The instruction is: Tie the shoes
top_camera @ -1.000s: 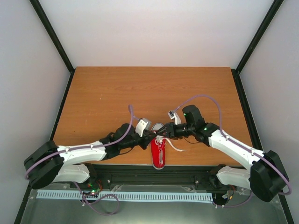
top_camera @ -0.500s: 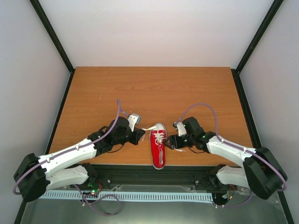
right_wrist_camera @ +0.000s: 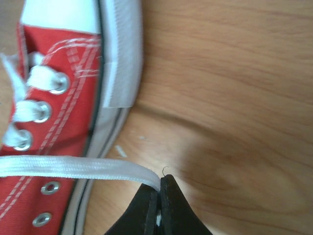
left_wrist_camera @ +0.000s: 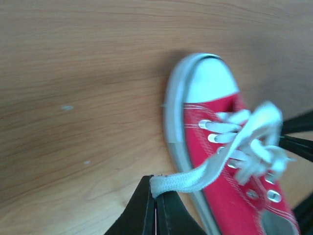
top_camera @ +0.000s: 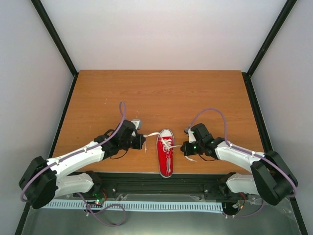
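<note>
A small red sneaker [top_camera: 166, 154] lies on its sole close to the near edge of a wooden table [top_camera: 161, 93], at about 6 o'clock on the tabletop. Its heel points to 6 o'clock and its white toe cap [top_camera: 166, 132] points to 12 o'clock.

The right gripper [top_camera: 183, 149] sits just beside the shoe at 3 o'clock, level with the eyelets and not touching the sole. Its jaws are pressed together on the right lace [right_wrist_camera: 73, 167], short of its tip. In the right wrist view this flat white lace runs from the black fingertips toward 9 o'clock, over the white rubber sole and across the red canvas.

A little farther from the edge, the left gripper [top_camera: 145, 142] sits at 9 o'clock of the shoe, near the toe and clear of it. Its jaws are also clamped together, pinching the left lace [left_wrist_camera: 195, 177] short of its end. In the left wrist view this lace rises from the fingertips toward 2 o'clock, crosses the sole and reaches the eyelets. There the laces bunch over the tongue, too blurred to tell how they cross.
</note>
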{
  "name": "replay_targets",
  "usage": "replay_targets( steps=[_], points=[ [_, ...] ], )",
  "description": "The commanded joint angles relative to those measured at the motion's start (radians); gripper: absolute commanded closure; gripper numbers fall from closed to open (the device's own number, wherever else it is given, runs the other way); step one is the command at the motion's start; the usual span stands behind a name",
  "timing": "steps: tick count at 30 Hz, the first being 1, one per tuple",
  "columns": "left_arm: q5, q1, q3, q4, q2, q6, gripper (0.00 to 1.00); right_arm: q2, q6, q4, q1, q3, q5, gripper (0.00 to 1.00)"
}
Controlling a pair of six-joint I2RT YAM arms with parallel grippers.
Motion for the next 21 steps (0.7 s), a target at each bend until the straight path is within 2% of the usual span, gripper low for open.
replay_targets(
  steps=[1, 6, 13, 18, 21],
  points=[
    [-0.025, 0.086, -0.071, -0.04, -0.015, -0.138, 0.99, -0.085, 0.103, -0.118, -0.068, -0.011, 0.129, 0.97],
    [0.003, 0.158, -0.148, -0.067, -0.059, -0.203, 0.99, -0.231, 0.184, -0.184, -0.146, -0.066, 0.141, 0.97],
    [-0.001, 0.177, -0.235, -0.137, -0.18, -0.325, 0.99, -0.436, 0.236, -0.312, -0.194, -0.091, 0.192, 0.97],
    [-0.013, 0.179, -0.252, -0.21, -0.276, -0.384, 0.99, -0.506, 0.264, -0.351, -0.207, -0.099, 0.215, 0.97],
    [0.011, 0.179, -0.264, -0.214, -0.284, -0.385, 0.97, -0.504, 0.277, -0.323, -0.214, -0.117, 0.197, 0.97]
  ],
)
